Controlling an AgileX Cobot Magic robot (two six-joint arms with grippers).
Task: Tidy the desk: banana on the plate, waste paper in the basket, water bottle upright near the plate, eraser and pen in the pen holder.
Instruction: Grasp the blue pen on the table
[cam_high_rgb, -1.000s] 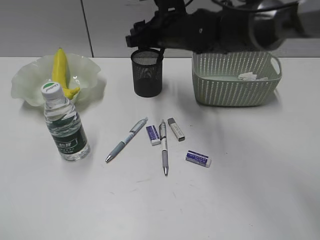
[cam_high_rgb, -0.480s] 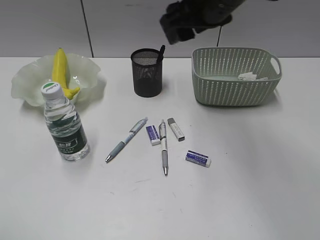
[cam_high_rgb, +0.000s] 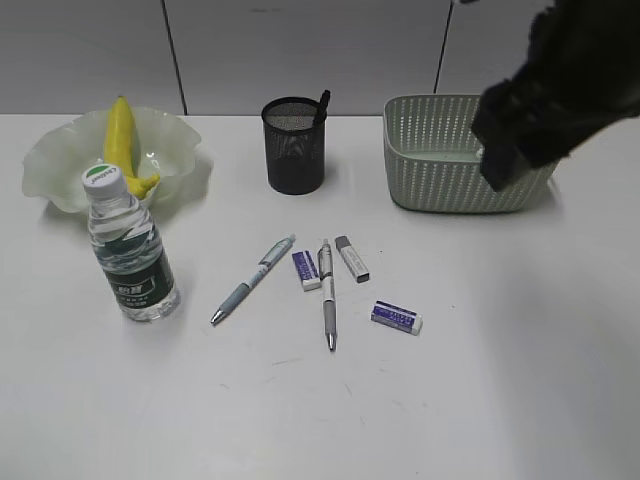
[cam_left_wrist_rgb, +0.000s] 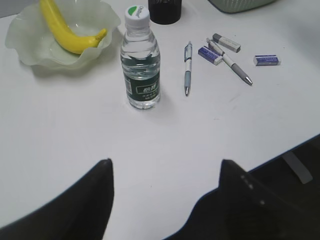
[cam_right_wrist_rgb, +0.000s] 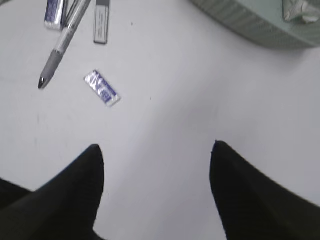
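Exterior view: the right arm (cam_high_rgb: 545, 100), which hung over the pen holder (cam_high_rgb: 294, 146) a second ago, has swung away and now blurs in front of the basket's (cam_high_rgb: 440, 165) right half. A dark pen (cam_high_rgb: 321, 105) stands in the pen holder, so that delivery looks done. Left of the pen holder, the banana (cam_high_rgb: 121, 140) lies in the plate (cam_high_rgb: 60, 160) and the water bottle (cam_high_rgb: 130, 252) stands upright just in front of the plate. In front of the pen holder, on the tabletop (cam_high_rgb: 500, 380), two grey pens (cam_high_rgb: 254, 278) and three erasers (cam_high_rgb: 396, 317) are still loose, so these appear to be what remains. The tabletop towards the camera from them is bare, giving free approach.

Left wrist view: the left gripper (cam_left_wrist_rgb: 165, 195) hovers with jaws open and empty, well short of the bottle, near the tabletop's front edge, beyond which a dark drop shows at lower right.

Right wrist view: the right gripper (cam_right_wrist_rgb: 155, 185) has jaws open, holding nothing, over bare tabletop. The nearest eraser lies up and left of it, clear of the pens, an easy next pick. The waste paper (cam_right_wrist_rgb: 300, 10) sits inside the basket.
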